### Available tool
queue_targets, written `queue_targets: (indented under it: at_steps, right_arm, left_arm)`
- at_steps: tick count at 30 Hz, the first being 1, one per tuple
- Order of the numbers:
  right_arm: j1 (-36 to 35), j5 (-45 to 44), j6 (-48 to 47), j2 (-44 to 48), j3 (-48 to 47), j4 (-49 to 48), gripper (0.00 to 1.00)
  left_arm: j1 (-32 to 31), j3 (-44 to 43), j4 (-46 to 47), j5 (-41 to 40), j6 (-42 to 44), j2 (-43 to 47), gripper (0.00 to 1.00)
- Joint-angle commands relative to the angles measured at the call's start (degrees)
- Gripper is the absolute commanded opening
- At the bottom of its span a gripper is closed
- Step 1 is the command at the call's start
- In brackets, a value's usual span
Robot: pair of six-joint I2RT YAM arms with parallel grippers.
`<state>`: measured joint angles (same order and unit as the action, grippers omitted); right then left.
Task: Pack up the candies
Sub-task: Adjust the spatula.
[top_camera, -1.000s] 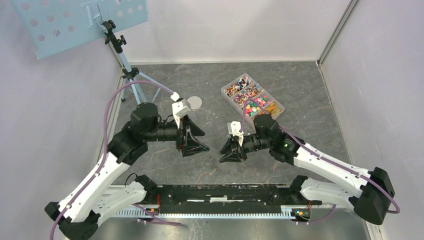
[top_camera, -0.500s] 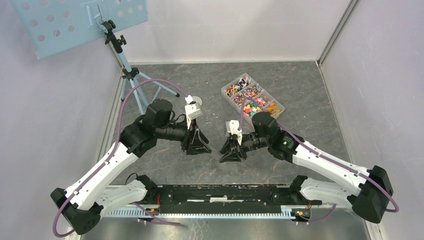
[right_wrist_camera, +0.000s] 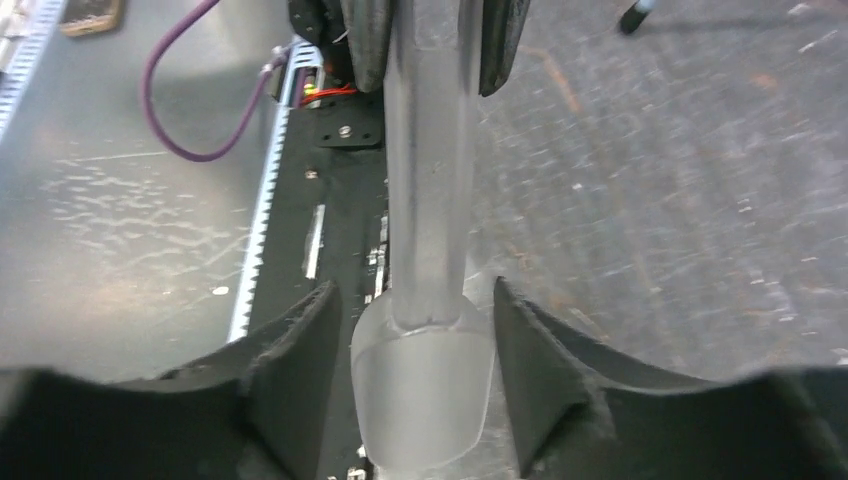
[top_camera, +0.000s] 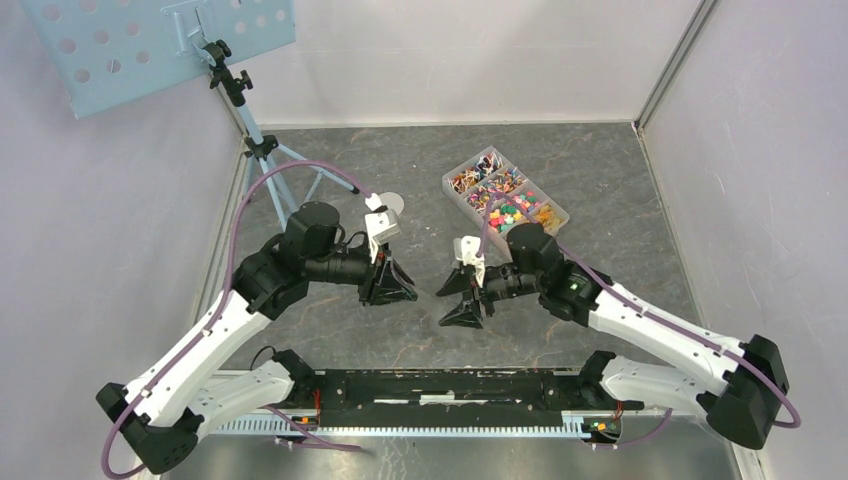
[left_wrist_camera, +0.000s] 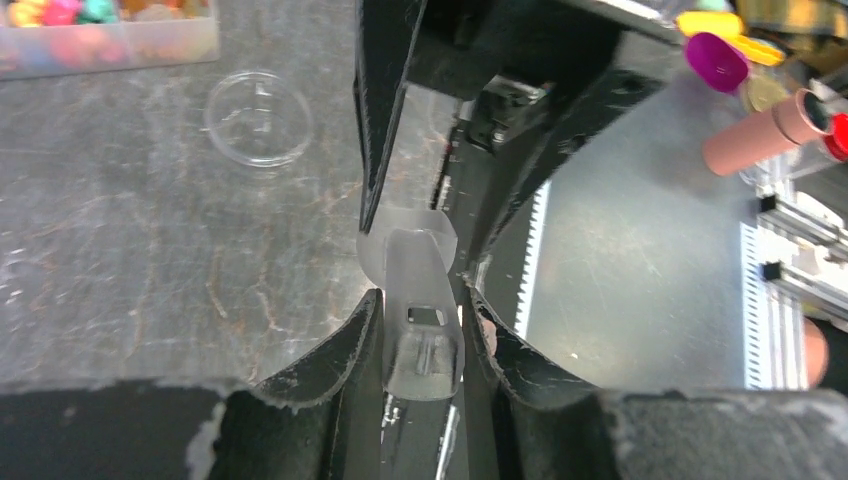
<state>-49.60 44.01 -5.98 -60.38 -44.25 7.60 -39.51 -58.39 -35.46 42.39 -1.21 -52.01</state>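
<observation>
Handover of a translucent scoop (right_wrist_camera: 425, 200) above the middle of the worktop (top_camera: 400, 160), toward its near edge. The scoop is carried level and clear of the surface, spanning the gap between the two arms so that each can reach one end.

Left gripper (top_camera: 405, 285): jaws closed on the narrow end of the scoop; the left wrist view shows both fingers pressed against its sides. This grip bears the tube.

Right gripper (top_camera: 448, 300): jaws apart, one finger on either side of the scoop's wide, rounded end. The right wrist view shows them flanking it closely but apparently not pinching it; contact on the finger at the right of that view cannot be ruled out.

Candies (top_camera: 505, 200): none is held. All lie sorted by kind in a clear compartment tray (top_camera: 467, 164) near the far right corner of the worktop, well apart from both grippers. A clear round lid (left_wrist_camera: 258, 118) lies flat on the bare surface, separate from the tray.

Judgement: the scoop probably serves to move the candies, and it is being passed so that one arm steadies it while the other is freed for the tray. No packing appears done yet.
</observation>
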Motion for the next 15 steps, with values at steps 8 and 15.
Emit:
queue_targets:
  at_steps: [8, 15]
  right_arm:
    - [1.34, -9.13, 3.18, 11.44, 2.85, -6.69, 0.87]
    - [1.55, -12.78, 6.99, 12.87, 3.45, -7.23, 0.80]
  left_arm:
    - [0.12, 4.95, 12.74, -13.59, -7.77, 8.54, 0.02]
    - [0.09, 9.20, 19.91, -12.42, -9.92, 11.30, 0.02]
